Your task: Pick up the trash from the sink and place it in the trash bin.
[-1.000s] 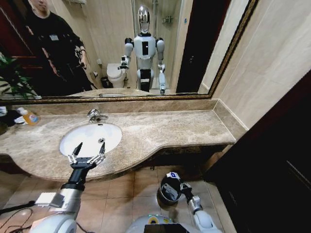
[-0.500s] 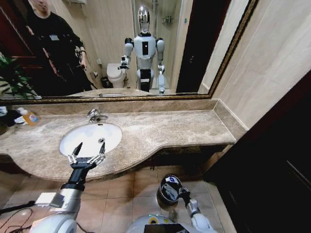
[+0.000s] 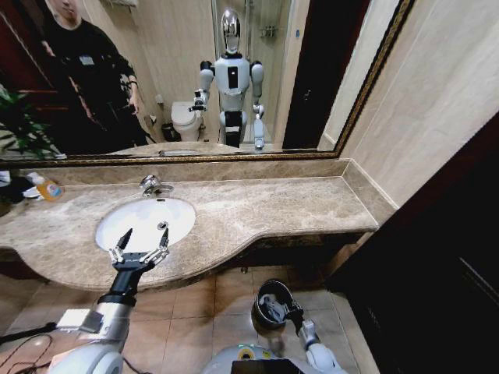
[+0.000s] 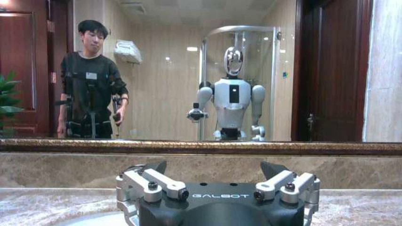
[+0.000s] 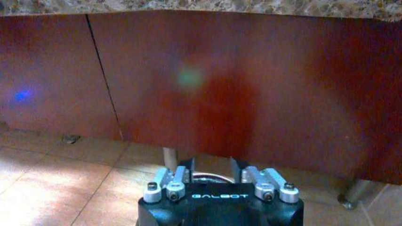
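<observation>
The word "GALBOT" stands in pale capital letters on the black body of the left gripper (image 4: 213, 174), low in the centre of the left wrist view, between its two finger mounts. The same word "GALBOT" stands on the black body of the right gripper (image 5: 211, 165), at the bottom centre of the right wrist view. The orange-labelled bottle (image 3: 47, 187) at the left edge of the head view carries a label whose print cannot be read.

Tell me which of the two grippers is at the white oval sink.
The left gripper, open over the sink's front rim; the right gripper is low beside the round black bin.
</observation>
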Available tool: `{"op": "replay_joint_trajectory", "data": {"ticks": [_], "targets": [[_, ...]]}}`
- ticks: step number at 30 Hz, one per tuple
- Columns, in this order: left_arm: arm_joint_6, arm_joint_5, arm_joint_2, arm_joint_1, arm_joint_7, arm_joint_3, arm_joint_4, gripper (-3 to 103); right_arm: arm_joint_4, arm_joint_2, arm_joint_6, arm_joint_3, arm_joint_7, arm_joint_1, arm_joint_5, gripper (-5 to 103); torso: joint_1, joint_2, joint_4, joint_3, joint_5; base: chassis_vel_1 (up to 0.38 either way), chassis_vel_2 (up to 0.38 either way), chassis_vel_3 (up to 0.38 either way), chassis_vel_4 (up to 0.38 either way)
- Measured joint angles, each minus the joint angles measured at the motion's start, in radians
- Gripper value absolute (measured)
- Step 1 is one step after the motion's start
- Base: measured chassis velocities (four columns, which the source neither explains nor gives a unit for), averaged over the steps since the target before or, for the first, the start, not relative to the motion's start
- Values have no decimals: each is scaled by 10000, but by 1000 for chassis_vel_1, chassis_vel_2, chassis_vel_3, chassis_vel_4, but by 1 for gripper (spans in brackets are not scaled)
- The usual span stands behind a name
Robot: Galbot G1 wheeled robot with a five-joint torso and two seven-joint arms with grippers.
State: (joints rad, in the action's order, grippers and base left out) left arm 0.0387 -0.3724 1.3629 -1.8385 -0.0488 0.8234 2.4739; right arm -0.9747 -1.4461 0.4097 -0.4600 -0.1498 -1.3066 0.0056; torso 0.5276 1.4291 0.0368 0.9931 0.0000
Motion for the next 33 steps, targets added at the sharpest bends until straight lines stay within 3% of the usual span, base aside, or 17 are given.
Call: {"op": "replay_joint_trajectory", "data": {"ticks": [4, 8, 12, 15, 33], "targets": [[0, 0, 0, 0, 0, 0, 0, 100, -44, -19, 7, 2, 9, -55, -14, 63, 0, 0, 0, 0, 0, 0, 0, 0, 0], [0, 0, 0, 0, 0, 0, 0, 100, -79, -36, 18, 3, 16, -98, -26, 69, 0, 0, 0, 0, 0, 0, 0, 0, 0], [0, 0, 0, 0, 0, 0, 0, 100, -200, -58, 31, 3, 111, -152, -63, 90, 0, 0, 0, 0, 0, 0, 0, 0, 0], [0, 0, 0, 0, 0, 0, 0, 100, -292, -69, 31, 2, 137, -197, -66, 99, 0, 0, 0, 0, 0, 0, 0, 0, 0], [0, 0, 0, 0, 0, 0, 0, 100, -498, -78, 21, 2, 441, -317, -203, 100, 0, 0, 0, 0, 0, 0, 0, 0, 0]]}}
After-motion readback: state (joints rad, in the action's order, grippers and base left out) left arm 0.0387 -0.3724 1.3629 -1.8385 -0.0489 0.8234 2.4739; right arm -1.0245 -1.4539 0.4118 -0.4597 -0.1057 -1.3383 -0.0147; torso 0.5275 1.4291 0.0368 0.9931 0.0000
